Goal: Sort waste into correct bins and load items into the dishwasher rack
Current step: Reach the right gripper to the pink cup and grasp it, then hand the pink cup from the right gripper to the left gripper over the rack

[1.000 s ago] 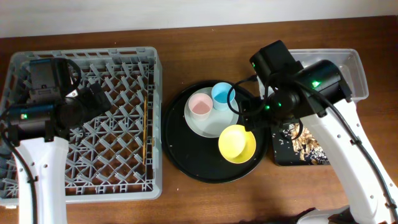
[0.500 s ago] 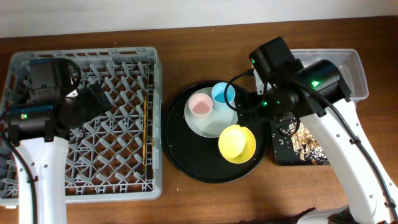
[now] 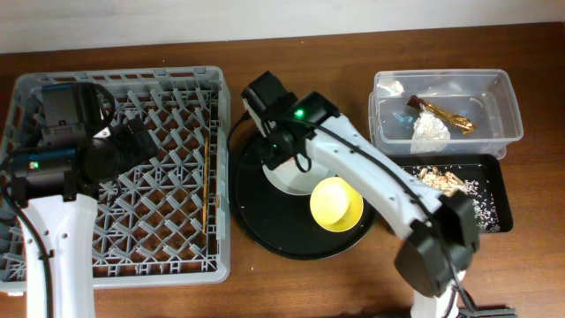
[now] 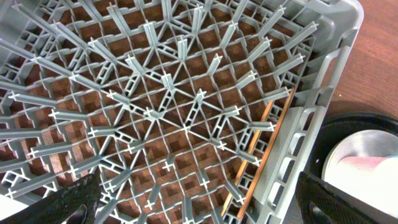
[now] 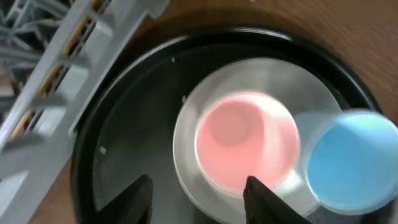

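The grey dishwasher rack [image 3: 53,265] stands at the left, with wooden chopsticks [image 3: 206,190] lying along its right side; they also show in the left wrist view [image 4: 261,155]. My left gripper [image 4: 208,205] is open and empty above the rack lattice [image 4: 155,112]. My right gripper [image 5: 199,202] is open and empty, hovering over the pink cup [image 5: 245,146] and the grey-white plate [image 5: 186,162], with the blue cup [image 5: 351,162] beside it. In the overhead view my right arm [image 3: 282,132] hides both cups. The yellow bowl [image 3: 336,204] sits on the round tray.
The large round black tray [image 3: 256,221] holds the plate [image 3: 287,181] and bowl. The clear tub [image 3: 508,97] at the back right holds the napkin [image 3: 430,130] and gold wrapper [image 3: 446,113]. The shallow black tray [image 3: 494,208] holds food scraps [image 3: 441,179].
My right arm has swung left, from over the black tray and bowl to above the cups and plate, uncovering both bins. The left arm has not moved.
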{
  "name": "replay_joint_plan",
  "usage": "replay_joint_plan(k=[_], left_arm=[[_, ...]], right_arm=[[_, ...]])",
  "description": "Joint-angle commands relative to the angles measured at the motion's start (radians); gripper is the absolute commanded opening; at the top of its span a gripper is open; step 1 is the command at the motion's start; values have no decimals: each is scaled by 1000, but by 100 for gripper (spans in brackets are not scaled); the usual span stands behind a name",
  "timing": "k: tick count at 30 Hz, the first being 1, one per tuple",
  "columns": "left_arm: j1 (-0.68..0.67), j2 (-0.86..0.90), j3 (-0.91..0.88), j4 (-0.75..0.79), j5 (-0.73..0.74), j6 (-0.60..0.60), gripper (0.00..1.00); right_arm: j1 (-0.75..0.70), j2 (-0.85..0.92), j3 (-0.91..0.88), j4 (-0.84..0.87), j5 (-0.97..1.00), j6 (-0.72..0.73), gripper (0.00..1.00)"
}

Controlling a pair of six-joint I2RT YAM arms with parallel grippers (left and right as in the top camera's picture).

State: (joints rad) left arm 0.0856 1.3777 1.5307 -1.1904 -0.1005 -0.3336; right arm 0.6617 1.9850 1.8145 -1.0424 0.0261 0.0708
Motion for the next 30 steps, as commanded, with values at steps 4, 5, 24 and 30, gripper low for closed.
replay_joint_plan(k=[4, 5, 24, 30], left_arm=[[3, -14, 5, -1, 7, -10, 99], [3, -14, 5, -1, 7, -10, 99], [3, -14, 5, -1, 7, -10, 100], [2, -16, 5, -4, 721, 273, 99]], right_arm=[[-1, 122, -5, 37, -26, -12, 34], [-1, 141, -5, 34, -26, -11, 27], [-136, -164, 519, -656, -201, -14, 4], [-308, -308, 519, -656, -543, -128, 4]])
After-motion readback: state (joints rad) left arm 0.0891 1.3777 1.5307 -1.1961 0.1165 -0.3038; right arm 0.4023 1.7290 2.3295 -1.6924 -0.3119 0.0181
